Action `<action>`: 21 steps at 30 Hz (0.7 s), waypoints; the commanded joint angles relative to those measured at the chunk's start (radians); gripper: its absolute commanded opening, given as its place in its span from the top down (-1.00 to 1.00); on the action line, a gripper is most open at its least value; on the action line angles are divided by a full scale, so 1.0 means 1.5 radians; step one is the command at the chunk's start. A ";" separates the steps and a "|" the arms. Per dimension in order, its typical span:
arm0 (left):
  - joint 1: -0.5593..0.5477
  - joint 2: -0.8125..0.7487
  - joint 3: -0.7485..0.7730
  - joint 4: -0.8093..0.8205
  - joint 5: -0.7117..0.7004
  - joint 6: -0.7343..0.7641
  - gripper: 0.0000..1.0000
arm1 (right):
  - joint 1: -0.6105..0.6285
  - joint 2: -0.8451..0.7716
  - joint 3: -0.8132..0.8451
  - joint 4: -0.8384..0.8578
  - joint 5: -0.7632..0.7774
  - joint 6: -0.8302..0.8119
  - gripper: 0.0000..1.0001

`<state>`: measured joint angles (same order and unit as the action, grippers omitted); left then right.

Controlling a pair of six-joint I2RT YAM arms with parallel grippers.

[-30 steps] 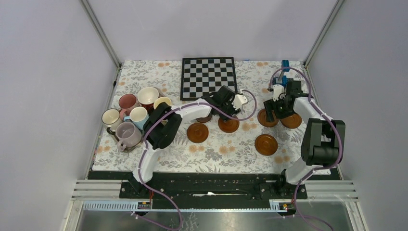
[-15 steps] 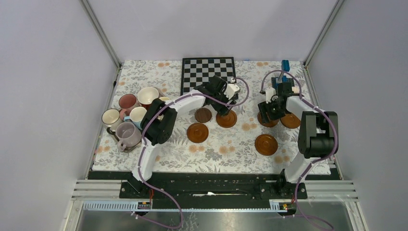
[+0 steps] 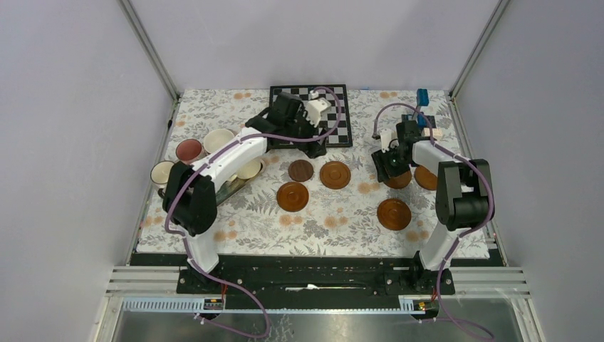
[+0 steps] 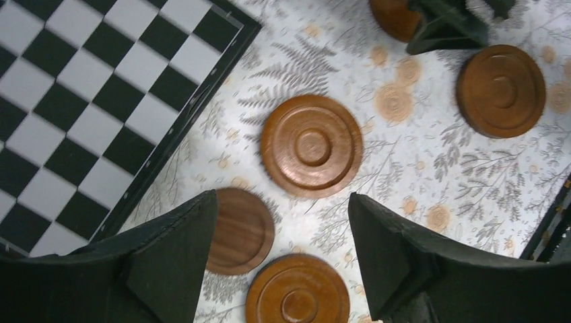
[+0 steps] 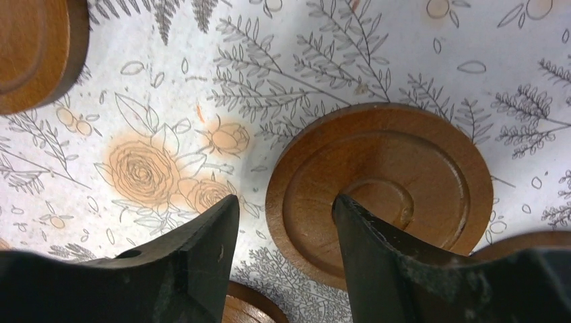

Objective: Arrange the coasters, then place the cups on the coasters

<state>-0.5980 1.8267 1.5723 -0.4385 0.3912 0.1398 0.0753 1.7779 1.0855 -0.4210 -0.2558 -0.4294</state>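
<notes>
Several round brown wooden coasters lie on the flowered cloth: a small dark one (image 3: 300, 170), one (image 3: 335, 174) beside it, one (image 3: 293, 196) nearer, one (image 3: 394, 214) at the right front, and two (image 3: 427, 177) at the right. My left gripper (image 3: 313, 148) (image 4: 283, 198) hangs open and empty above the cloth, behind the middle coaster (image 4: 312, 145) and the dark one (image 4: 241, 231). My right gripper (image 3: 388, 165) (image 5: 284, 198) is low and open, straddling the rim of a coaster (image 5: 380, 192). The cups (image 3: 189, 150) cluster at the far left, partly hidden by my left arm.
A chessboard (image 3: 335, 96) (image 4: 81, 101) lies at the back, right under my left wrist. A metal tray (image 3: 229, 189) sits under the cups. A blue object (image 3: 423, 95) stands at the back right corner. Frame posts and walls bound the table.
My left gripper opened, let go of the middle coaster and pulled up and back over the chessboard. My right gripper shifted slightly left and its jaws narrowed around a coaster's rim.
</notes>
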 commanded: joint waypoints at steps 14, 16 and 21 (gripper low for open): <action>0.048 -0.049 -0.092 0.035 0.024 -0.018 -0.53 | 0.083 0.056 0.050 -0.007 -0.049 0.049 -0.20; 0.048 -0.050 -0.093 0.035 0.024 -0.018 -0.53 | 0.088 0.054 0.049 -0.011 -0.053 0.049 -0.20; 0.048 -0.061 -0.100 0.037 0.023 -0.018 -0.53 | 0.089 0.013 0.051 -0.021 -0.057 0.057 -0.35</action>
<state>-0.5282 1.8046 1.4292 -0.4274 0.3985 0.1215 0.1917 1.8317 1.1488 -0.4068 -0.2905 -0.3691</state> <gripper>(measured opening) 0.769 0.635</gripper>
